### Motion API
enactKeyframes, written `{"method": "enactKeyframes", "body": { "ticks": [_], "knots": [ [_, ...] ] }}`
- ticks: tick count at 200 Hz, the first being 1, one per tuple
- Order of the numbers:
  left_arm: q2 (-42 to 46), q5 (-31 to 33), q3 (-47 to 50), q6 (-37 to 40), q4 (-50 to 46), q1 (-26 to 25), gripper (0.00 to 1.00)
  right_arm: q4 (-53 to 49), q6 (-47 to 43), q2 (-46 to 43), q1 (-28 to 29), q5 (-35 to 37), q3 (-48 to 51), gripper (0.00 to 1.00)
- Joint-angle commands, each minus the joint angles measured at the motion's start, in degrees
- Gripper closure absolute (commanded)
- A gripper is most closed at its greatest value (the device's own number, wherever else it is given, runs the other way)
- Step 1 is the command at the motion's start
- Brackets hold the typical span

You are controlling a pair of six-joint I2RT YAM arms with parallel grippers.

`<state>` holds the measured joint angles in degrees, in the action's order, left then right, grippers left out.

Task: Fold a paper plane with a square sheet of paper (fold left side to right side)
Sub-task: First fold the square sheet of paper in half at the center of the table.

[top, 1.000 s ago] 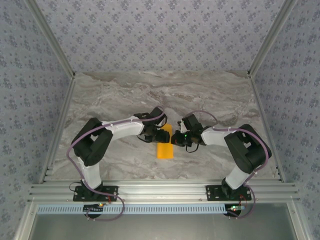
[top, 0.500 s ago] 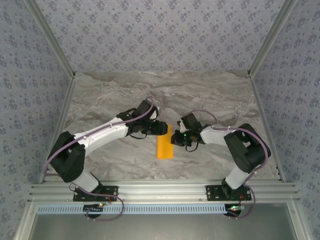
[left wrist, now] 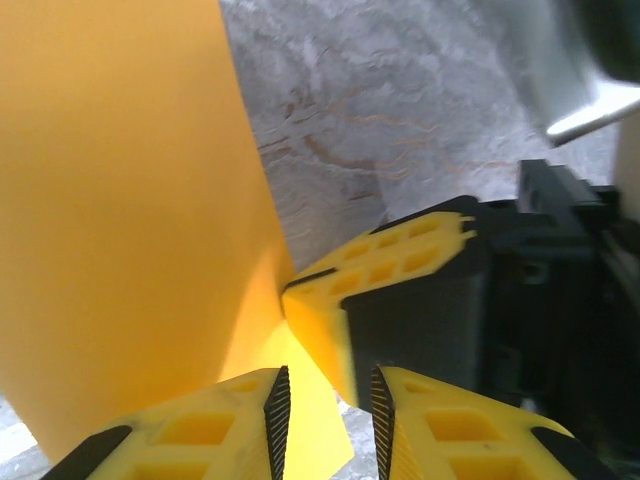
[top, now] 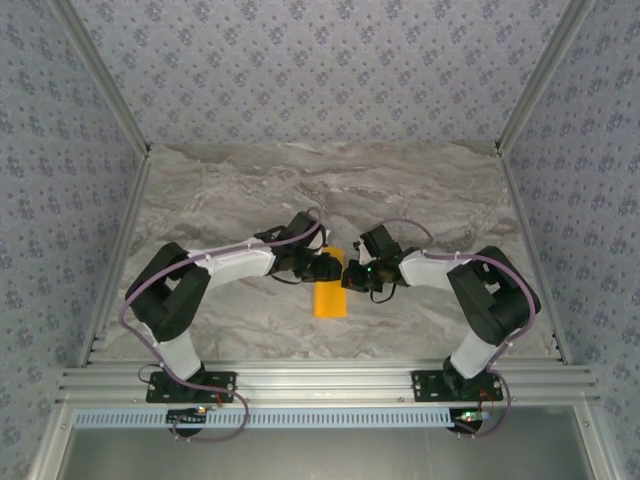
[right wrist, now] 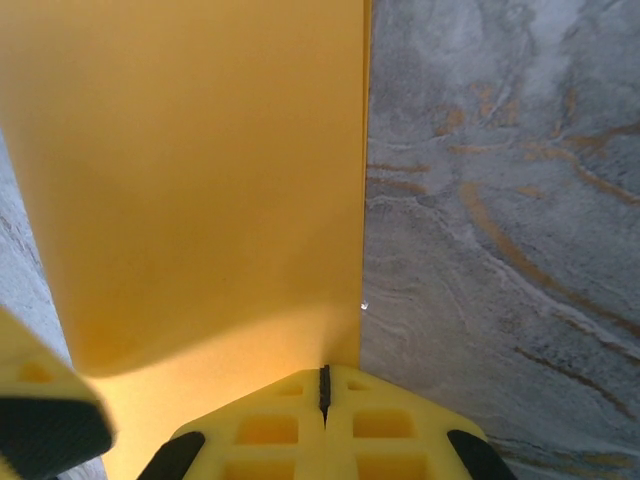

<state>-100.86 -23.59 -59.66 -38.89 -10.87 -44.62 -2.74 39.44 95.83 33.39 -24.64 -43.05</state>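
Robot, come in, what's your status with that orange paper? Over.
Left gripper slightly open, right gripper shut, both near the middle of the orange paper's length. Paper folded narrow on the marble table. Grippers nearly nose to nose. Over.

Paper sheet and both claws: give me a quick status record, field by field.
sheet: orange paper, narrow folded strip, flat on marble table
left claw: pads slightly apart, over the strip's middle
right claw: shut, tips at the strip's right edge
grip: cannot tell if either pinches the paper
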Motion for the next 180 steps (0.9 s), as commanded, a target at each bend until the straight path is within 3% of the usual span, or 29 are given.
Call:
{"method": "enactKeyframes", "body": {
  "ticks": [1,86,180],
  "knots": [
    [-1.7,-0.3,1.1,0.0,1.8,0.3,0.71,-6.9,-0.9,3.0,0.9,3.6,0.2,1.00],
    [-4.4,0.0,5.4,0.6,4.7,2.7,0.72,-10.7,-2.1,4.2,1.0,5.1,-0.9,1.00],
    [-1.6,0.6,9.1,1.3,4.5,5.5,0.71,-13.1,-2.9,6.1,1.0,6.4,-2.4,1.00]
  ]
}}
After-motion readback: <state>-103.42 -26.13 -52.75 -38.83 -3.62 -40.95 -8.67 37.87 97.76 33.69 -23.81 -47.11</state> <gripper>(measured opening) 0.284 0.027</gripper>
